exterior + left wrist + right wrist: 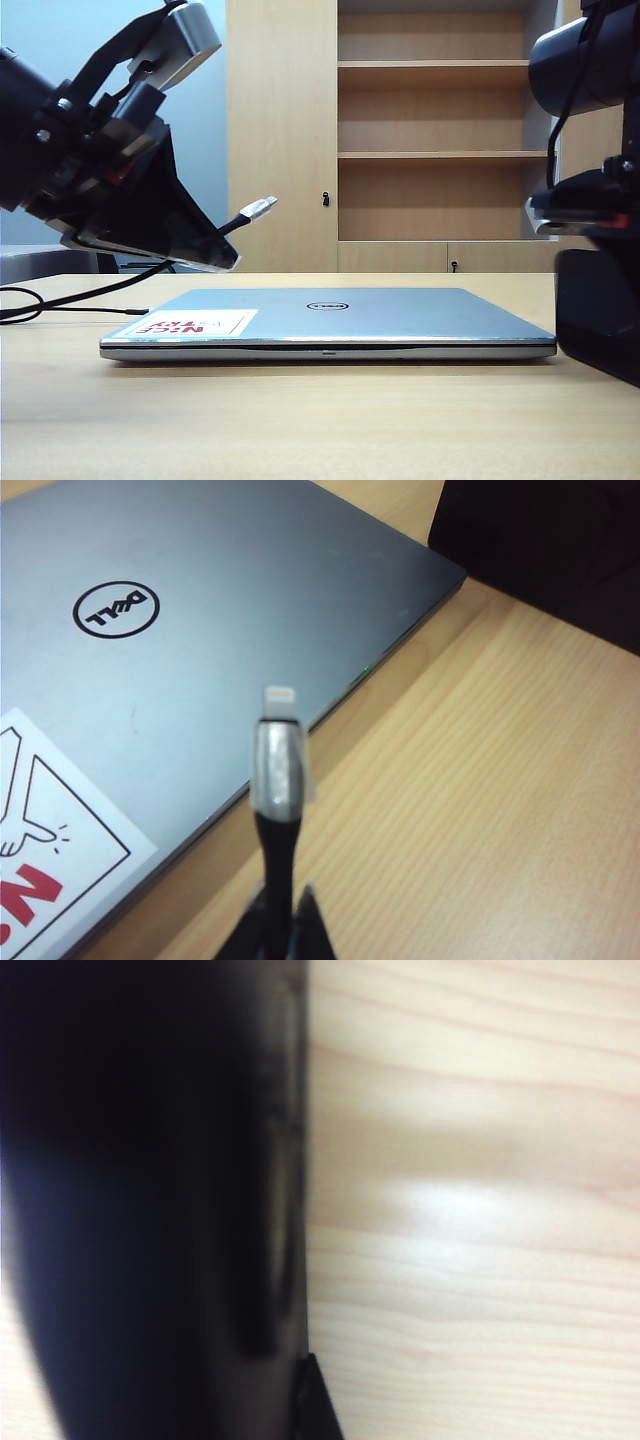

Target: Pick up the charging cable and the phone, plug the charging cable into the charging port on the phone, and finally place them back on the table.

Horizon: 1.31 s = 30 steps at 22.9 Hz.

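My left gripper [205, 250] hangs above the table's [300, 420] left side, shut on the black charging cable [275, 865]. The cable's silver-white plug [281, 760] sticks out past the fingertips [305, 935], over the laptop's edge, and points right in the exterior view [258, 208]. In the right wrist view the phone [150, 1210] fills half the frame as a blurred black slab just over the table. My right gripper [285, 1410] is shut on its narrow side, with one fingertip [315, 1405] showing against it. The charging port does not show.
A closed silver-grey laptop [330, 320] with a red-and-white sticker [190, 323] lies mid-table. The cable's slack trails off the table's left [60, 300]. The right arm's dark bulk [598, 310] stands by the laptop's right corner. A pale wooden shelf cabinet [440, 130] is behind.
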Each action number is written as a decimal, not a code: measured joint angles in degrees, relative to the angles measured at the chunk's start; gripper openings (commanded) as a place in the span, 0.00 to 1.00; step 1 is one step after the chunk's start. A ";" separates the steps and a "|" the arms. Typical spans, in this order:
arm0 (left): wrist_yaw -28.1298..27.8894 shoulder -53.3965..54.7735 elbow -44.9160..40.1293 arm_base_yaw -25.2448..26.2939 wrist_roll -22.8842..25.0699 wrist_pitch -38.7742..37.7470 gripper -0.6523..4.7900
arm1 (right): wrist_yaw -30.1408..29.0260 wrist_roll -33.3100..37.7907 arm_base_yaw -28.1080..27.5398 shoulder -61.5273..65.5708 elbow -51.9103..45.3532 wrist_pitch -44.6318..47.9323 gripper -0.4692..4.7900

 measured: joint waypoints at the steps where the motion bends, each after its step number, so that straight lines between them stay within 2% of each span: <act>1: 0.00 0.00 0.00 0.00 0.00 0.00 0.11 | 0.07 -0.09 -0.04 -0.04 0.02 0.04 0.08; 6: 0.00 0.00 0.00 -0.24 -0.70 0.00 0.11 | -0.31 -0.07 0.00 0.02 1.18 -1.81 0.08; 9: -0.02 0.00 0.00 -1.75 -2.36 -0.02 0.11 | -2.91 -0.31 -0.02 -0.48 4.98 -3.41 0.08; 10: 0.00 0.00 0.00 -2.19 -2.51 -0.07 0.11 | -4.74 -0.35 -0.02 -0.85 5.53 -2.91 0.08; 12: 0.02 0.00 0.00 -3.61 -2.67 -1.03 0.11 | -12.61 -0.44 0.00 -2.82 5.75 0.98 0.08; 13: 0.00 0.00 0.00 -4.81 -3.26 -2.27 0.11 | -17.16 -0.24 0.02 -3.61 5.77 4.31 0.08; 15: 0.11 0.04 0.00 -6.60 -5.14 -3.76 0.11 | -21.81 1.62 0.04 -3.72 5.75 8.81 0.08; 18: 0.02 0.04 -0.02 -8.85 -9.75 -3.98 0.11 | -26.97 5.57 0.02 -3.72 4.48 16.87 0.08; 20: 0.02 0.07 -0.02 -10.51 -13.33 -3.98 0.11 | -30.75 10.19 0.02 -3.72 1.42 26.27 0.08; 27: 0.22 1.22 -0.26 -12.48 -20.09 -3.34 0.11 | -36.83 27.19 0.02 -3.67 -10.01 52.43 0.08; 30: 0.20 3.19 -0.37 -12.50 -25.09 -1.60 0.11 | -37.81 34.69 0.04 -3.67 -15.02 64.89 0.08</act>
